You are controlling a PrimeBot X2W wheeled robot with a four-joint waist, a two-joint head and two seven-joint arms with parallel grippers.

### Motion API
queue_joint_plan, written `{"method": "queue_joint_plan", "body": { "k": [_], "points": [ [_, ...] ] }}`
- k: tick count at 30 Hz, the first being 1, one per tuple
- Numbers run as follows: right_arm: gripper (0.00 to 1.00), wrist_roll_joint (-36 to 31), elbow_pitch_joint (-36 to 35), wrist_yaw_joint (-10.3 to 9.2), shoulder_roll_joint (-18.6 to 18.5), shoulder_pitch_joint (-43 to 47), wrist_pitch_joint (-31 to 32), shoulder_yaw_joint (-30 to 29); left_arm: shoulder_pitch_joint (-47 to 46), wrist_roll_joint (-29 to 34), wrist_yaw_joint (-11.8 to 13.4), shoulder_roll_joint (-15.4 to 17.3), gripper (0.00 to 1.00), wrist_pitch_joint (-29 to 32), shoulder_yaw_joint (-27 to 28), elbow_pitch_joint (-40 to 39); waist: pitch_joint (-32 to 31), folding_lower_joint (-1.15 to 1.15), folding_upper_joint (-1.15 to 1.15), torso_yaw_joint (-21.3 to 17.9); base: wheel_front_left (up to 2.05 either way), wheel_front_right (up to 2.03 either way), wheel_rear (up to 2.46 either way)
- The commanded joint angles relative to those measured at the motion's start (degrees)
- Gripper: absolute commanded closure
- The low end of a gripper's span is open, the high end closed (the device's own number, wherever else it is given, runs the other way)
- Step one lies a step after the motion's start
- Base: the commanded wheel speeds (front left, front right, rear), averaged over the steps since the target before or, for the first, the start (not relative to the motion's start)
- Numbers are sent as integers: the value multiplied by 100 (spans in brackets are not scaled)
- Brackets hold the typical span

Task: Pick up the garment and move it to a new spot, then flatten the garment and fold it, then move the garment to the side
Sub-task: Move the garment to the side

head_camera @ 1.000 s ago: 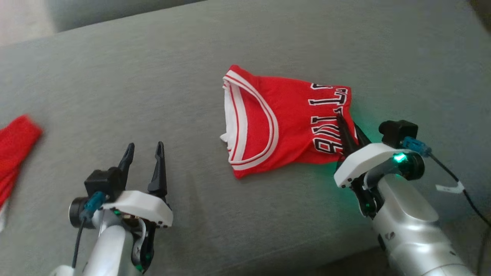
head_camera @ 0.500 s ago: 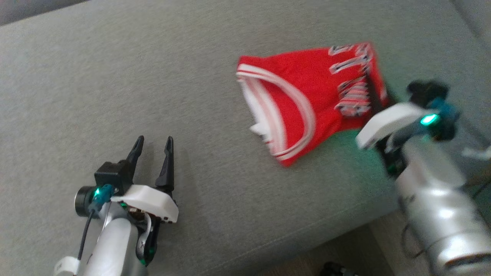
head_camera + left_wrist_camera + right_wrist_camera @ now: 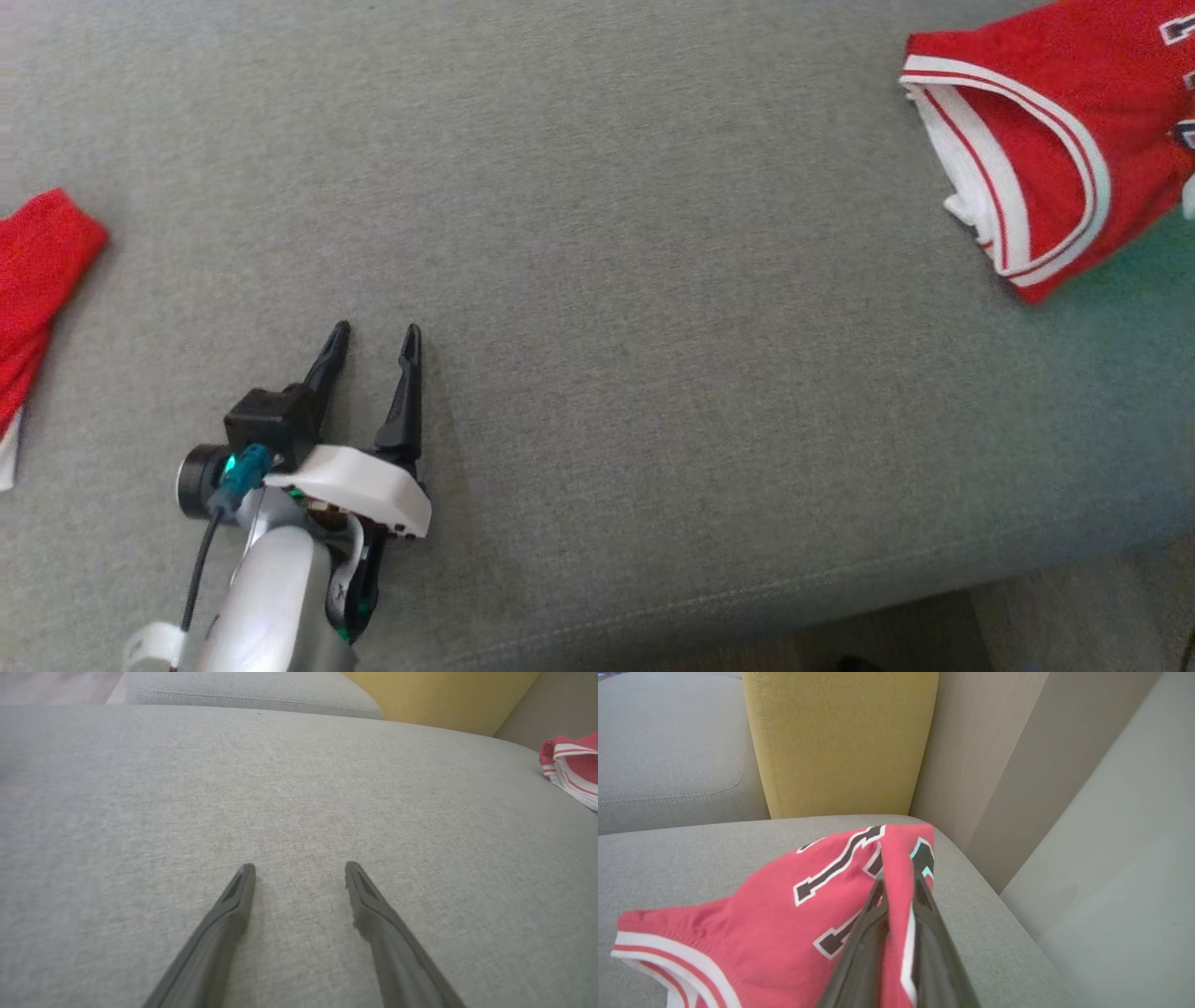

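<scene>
The red jersey [image 3: 1036, 159] lies at the far right end of the grey sofa seat [image 3: 653, 327], close to the seat's rounded corner and to the yellow cushion [image 3: 840, 742] behind it. The right jaws are closed on a raised fold of its lettered part [image 3: 784, 914], with red cloth pinched up between the two dark fingers. The left jaws stand wide open and empty over bare seat, well apart from the jersey. It looks light, thin and limp, probably a little slick, so it should drape and bunch rather than keep a shape. A pinch on a trimmed edge or a shoulder would likely spread it better than this mid-cloth fold. Its white-trimmed opening faces the robot's left and the lettering lies to the right. Its long axis seems to run across the seat, though the head view cuts its right part off. Another red cloth [image 3: 37, 280] lies at the seat's far left.
</scene>
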Motion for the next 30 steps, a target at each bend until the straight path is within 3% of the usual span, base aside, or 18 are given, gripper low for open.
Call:
{"method": "queue_joint_plan", "body": {
  "k": [1,8,13,14,15,16,17,25,30],
  "points": [
    [100,-98,-214,36,-78,-147,2,23,-17,30,-1,49,0,-69,214,-168,-9,0,0,30,0,0,0],
    [100,-573,-463,36,9,-124,104,-665,53,-17,23,49,0,-69,233,-188,-62,0,0,0,0,0,0],
    [100,-768,-598,36,163,-83,150,-835,44,-5,32,49,0,-69,237,-174,-69,0,0,-2,0,0,0],
    [89,-800,-641,36,211,-56,144,-887,45,-4,36,49,0,-69,241,-165,-74,0,0,1,0,0,0],
    [53,-800,-677,36,271,-32,136,-945,48,-6,38,49,0,-69,245,-157,-77,0,0,6,0,0,0],
    [8,-830,-715,36,318,-5,126,-954,51,-8,39,49,0,-69,250,-150,-79,0,0,13,0,0,0],
    [0,-838,-757,36,364,10,123,-1006,53,-12,44,49,0,-69,260,-144,-79,0,0,16,0,0,0],
    [0,-861,-1225,36,639,34,-380,-747,83,-107,99,49,0,-69,303,-131,-210,0,0,143,0,0,0],
    [0,-568,-1528,36,1118,229,-633,-204,181,-173,227,49,0,-69,365,-161,-453,0,0,321,0,0,0]
  ]
}}
